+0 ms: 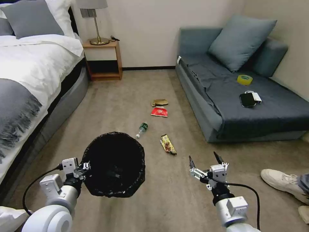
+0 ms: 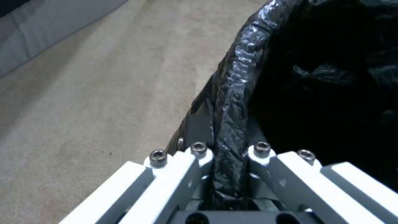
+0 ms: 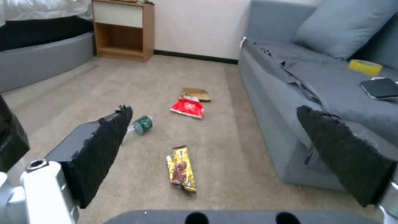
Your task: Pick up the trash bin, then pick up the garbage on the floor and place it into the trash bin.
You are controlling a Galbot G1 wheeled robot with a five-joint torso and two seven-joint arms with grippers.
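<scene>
Illumination is even, soft and indoor, with faint shadows on the floor (image 1: pixel 128 93). The bin (image 2: pixel 315 93) interior reads near-black, with glare on its bag's rim. Wrist views are softer; nearest gripper parts blur. The head view's edges bow.

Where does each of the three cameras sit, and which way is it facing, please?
Head view: high on the robot, looking down the floor past both arms, left gripper on the trash bin, right gripper open.
Left wrist view: along its fingers clamping the bin's bagged rim.
Right wrist view: between its open fingers at the litter.
Head and right wrist views share the snack wrapper.
</scene>
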